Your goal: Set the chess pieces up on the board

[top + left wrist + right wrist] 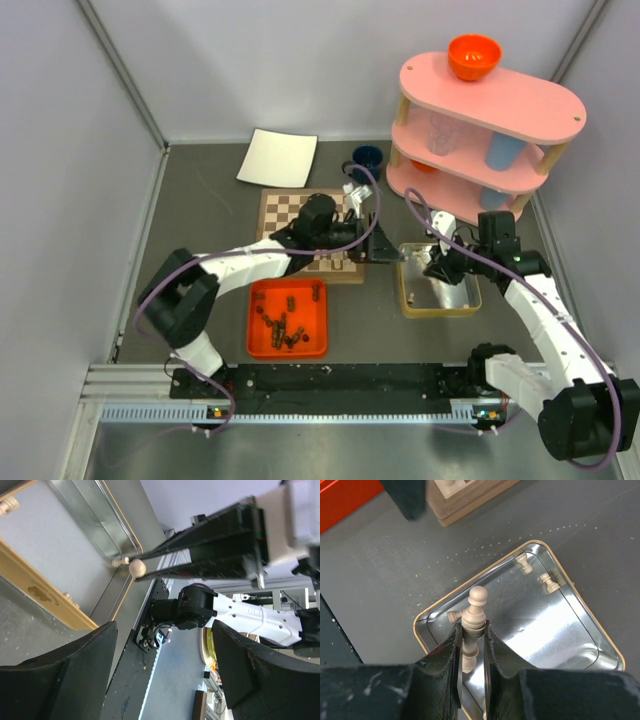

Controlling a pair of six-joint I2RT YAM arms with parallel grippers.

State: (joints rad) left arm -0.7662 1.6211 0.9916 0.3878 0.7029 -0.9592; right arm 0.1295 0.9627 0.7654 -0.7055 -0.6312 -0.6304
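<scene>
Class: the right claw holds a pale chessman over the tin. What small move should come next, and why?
Probably hold the right claw about still while the left claw comes to take the chessman, then open it. It is shut on the pale chessman, which hangs over the metal tin; it is already well above the tin, and the open left claw is coming to take it.

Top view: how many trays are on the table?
2. The orange tray lies in front of the board; the metal tin lies to its right, under the right claw.
</scene>
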